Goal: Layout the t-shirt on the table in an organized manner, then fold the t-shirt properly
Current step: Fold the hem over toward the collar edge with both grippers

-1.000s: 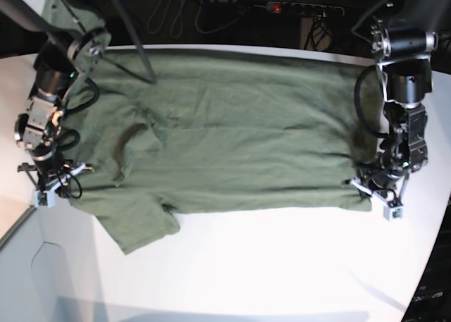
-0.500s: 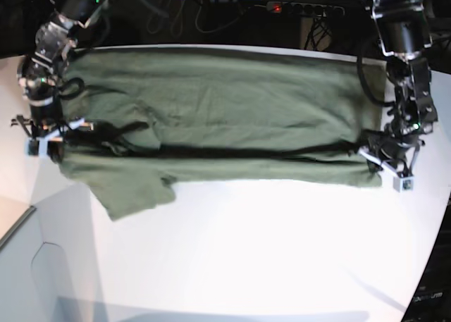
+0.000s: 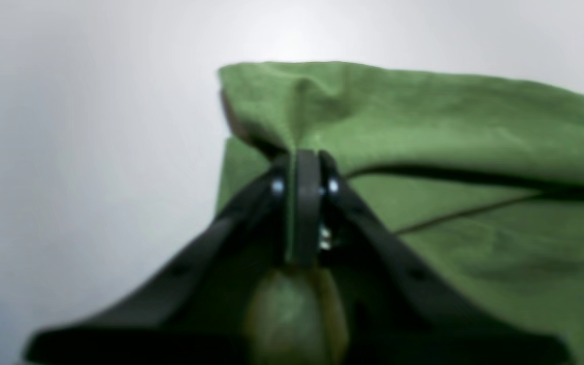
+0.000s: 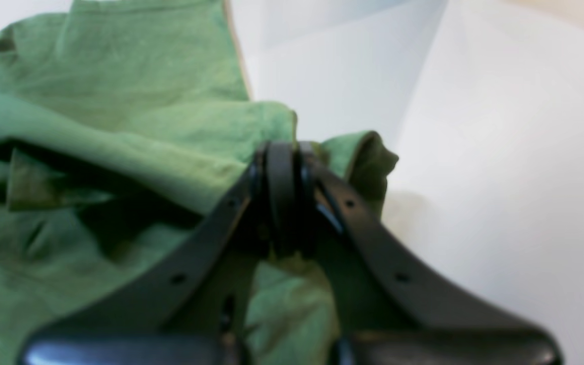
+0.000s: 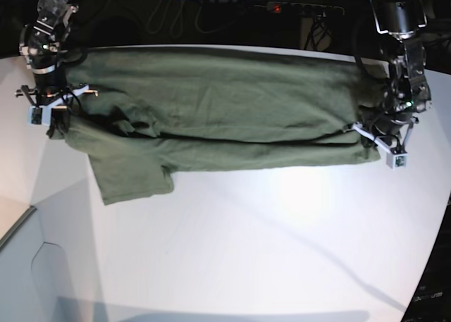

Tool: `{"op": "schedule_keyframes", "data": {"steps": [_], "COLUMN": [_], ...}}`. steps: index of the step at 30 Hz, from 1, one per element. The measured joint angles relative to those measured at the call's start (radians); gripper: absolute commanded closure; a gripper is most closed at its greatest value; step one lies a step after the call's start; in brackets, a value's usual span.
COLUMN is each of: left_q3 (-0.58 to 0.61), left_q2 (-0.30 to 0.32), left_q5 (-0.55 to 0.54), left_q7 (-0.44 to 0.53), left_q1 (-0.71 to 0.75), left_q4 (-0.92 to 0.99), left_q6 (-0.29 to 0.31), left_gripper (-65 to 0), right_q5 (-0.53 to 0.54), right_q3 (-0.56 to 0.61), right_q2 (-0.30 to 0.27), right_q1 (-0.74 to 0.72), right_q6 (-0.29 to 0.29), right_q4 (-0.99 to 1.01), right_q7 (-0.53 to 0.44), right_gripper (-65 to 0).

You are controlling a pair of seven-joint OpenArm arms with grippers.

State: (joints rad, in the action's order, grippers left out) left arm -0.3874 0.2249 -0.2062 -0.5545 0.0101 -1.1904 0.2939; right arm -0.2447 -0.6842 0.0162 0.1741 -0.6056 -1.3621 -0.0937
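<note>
Left end effector point(image 3: 304, 167): tips pinched together on the t-shirt point(image 5: 225, 118) hem corner. Right end effector point(image 4: 282, 167): closed, gripping a bunched fold at the shoulder end. Shirt lies across the far part of the surface point(image 5: 268, 251), near edge lifted w/ a shadow beneath. For a clean fold, judged: keep both ends level & taut, lay edge parallel to the far edge, release only once flat.
</note>
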Motion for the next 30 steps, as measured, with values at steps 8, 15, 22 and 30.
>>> {"op": "schedule_keyframes", "data": {"steps": [8,15,22,30], "left_q3": [0.000,-0.147,-0.160,-0.163], "left_q2": [-0.003,-0.006,-0.005,-0.006], "left_q5": [0.001,0.000,0.010,0.014], "left_q7": [-0.009,0.004,-0.004,-0.001], "left_q1": [0.048,0.053,-0.065,-0.174], "left_q4": [-0.073,-0.160,-0.064,0.166], "left_q6": [0.000,0.003,0.005,0.001], "left_gripper": [-36.7,-36.7,-36.8,-36.7], "right_q5": [-0.039,-0.039,-0.039,-0.047], "right_q3": [-0.007,-0.009,0.009,0.018], "right_q2": [-0.002,0.018,0.038,0.047], "right_q1": [0.012,0.011,-0.006,-0.038], "right_q6": [0.000,0.000,0.000,0.000], "right_q4": [-0.084,-0.155,-0.166,-0.171], "right_q7": [0.000,0.002,0.004,0.092], "right_gripper": [-29.0,-30.8,-30.8,-30.8]}}
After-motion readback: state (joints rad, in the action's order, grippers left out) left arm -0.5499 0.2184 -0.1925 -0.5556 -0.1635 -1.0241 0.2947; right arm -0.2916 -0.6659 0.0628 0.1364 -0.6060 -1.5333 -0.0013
